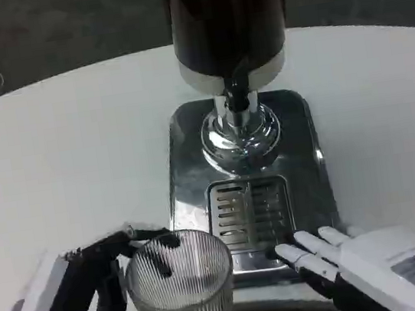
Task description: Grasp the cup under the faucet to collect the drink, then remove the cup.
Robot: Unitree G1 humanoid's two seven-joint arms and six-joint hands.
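Cup [180,279] sat in our left hand [73,302], fingers wrapped round its ribbed wall, short of the faucet [236,97]. We judged it light, rigid, slippery; mid-wall grip suited. Right hand [362,265] lay empty, fingers spread.

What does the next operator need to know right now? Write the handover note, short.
Left hand: fingers wrapped around the ribbed clear cup, holding it upright.
Right hand: open, fingertips hovering near the front right edge of the dispenser's steel base, holding nothing.
Cup: at the table's near edge, in front of the drip grate, not under the faucet. Whether it holds any drink cannot be told.
Done: cup grasped.
Left: from this frame alone, likely bring the cup under the faucet, collect the drink, then remove it; check the cup first.
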